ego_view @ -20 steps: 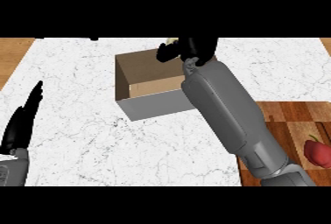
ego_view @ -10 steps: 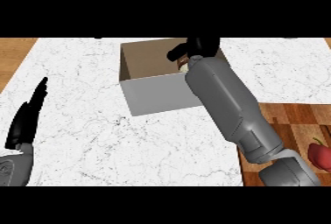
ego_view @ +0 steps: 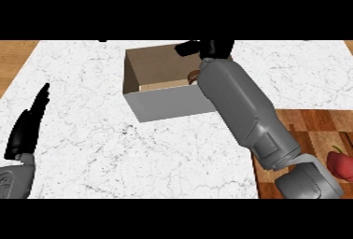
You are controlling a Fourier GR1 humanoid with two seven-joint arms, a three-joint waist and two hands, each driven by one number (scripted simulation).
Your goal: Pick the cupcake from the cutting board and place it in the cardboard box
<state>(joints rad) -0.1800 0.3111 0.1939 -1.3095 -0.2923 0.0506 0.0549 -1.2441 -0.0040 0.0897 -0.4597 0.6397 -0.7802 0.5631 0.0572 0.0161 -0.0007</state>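
Black fingers of the right hand [ego_view: 209,47] hang over the far right corner of the cardboard box [ego_view: 169,100], at the far edge of the view. They look spread and hold nothing that shows, though the top of the hand is cut off by the edge, so only part of it can be read. Its grey forearm runs from the near right of the scene, up and leftward across the box's right wall, and hides that side of the box.

Just below the hand, inside the box and against the forearm's left edge, a small brown rounded shape shows: the cupcake [ego_view: 194,76], lying in the right part of the box's interior. Only a sliver of it is visible; whether it stands upright cannot be told.

The box sits open-topped on the white marbled counter [ego_view: 138,154], its tan inner walls visible and its grey outer wall facing near.

To the right, at the near side, lies the wooden cutting board [ego_view: 314,123], partly under the forearm. A red fruit [ego_view: 341,164] lies at the board's right edge, cut off by the view's border.

At the left edge the left hand [ego_view: 27,126] rests open, fingers straight and pointing far, well apart from the box.
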